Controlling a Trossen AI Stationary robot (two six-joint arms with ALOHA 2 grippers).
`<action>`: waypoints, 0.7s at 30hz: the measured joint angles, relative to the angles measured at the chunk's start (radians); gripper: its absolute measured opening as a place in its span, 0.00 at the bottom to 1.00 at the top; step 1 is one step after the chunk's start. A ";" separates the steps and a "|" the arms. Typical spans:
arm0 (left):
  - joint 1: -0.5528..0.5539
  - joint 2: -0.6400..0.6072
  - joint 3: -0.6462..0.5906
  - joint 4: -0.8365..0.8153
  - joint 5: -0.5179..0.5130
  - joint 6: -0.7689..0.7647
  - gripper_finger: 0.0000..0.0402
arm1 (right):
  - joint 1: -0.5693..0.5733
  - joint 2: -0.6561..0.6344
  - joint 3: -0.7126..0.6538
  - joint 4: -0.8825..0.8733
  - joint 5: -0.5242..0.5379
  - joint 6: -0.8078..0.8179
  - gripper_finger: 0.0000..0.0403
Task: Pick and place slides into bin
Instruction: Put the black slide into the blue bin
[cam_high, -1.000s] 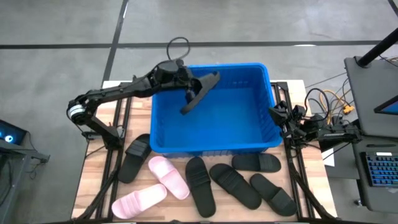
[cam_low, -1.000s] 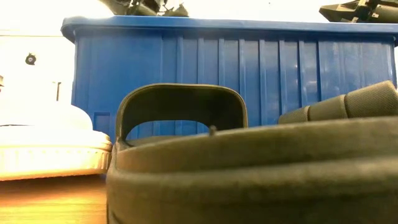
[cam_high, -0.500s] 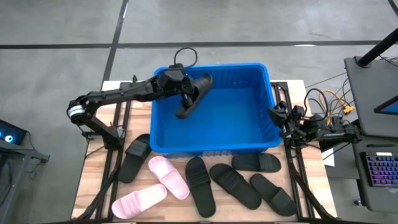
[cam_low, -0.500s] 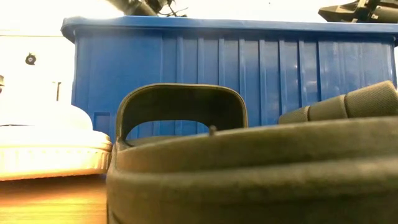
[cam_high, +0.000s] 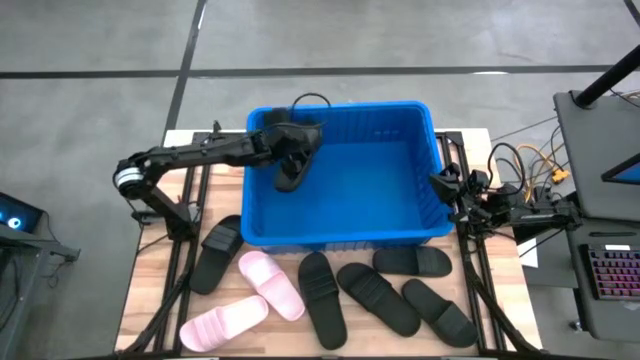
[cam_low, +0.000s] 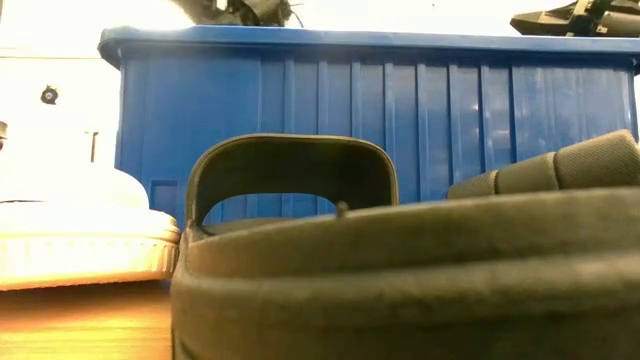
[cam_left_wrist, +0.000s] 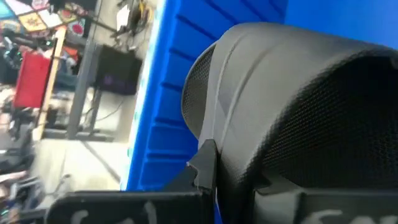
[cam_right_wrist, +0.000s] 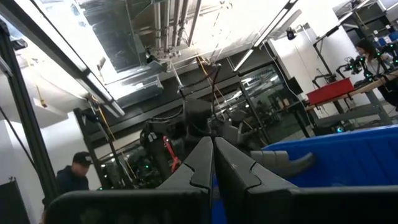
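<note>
**Left claw lowers a black sandal into the crate**

From above: the left claw (cam_high: 290, 160) is clamped on a black sandal (cam_high: 293, 165) and has drawn back toward the crate's left wall since a second ago, sinking inside the blue crate (cam_high: 400, 235). The sandal, earlier slanted out toward the middle, now hangs close under the claw. To the claw's right the crate floor lies bare. The right claw (cam_high: 440, 182) waits closed just outside the right rim. Seven more sandals lie on the surface (cam_high: 160, 300) in front of the crate: five black, two pink (cam_high: 270, 283).

From table height: a black strap (cam_low: 290, 175) fills the foreground, hiding the crate's base; only arm parts show above the rim.

Left wrist: the held sandal (cam_left_wrist: 298, 106) fills the middle and right, blue wall (cam_left_wrist: 161, 112) beside it.

Right wrist: fingers (cam_right_wrist: 202, 163) pressed together; a person stands far off.
</note>
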 joint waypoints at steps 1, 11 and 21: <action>-0.006 0.015 0.002 0.003 -0.010 -0.001 0.00 | 0.000 0.000 0.000 0.000 0.000 0.000 0.02; -0.035 0.144 0.023 -0.067 -0.201 -0.172 0.00 | 0.000 0.000 0.000 0.001 0.000 0.003 0.02; -0.053 0.156 0.023 -0.162 -0.226 -0.239 0.00 | 0.000 0.000 0.000 0.000 0.000 0.003 0.02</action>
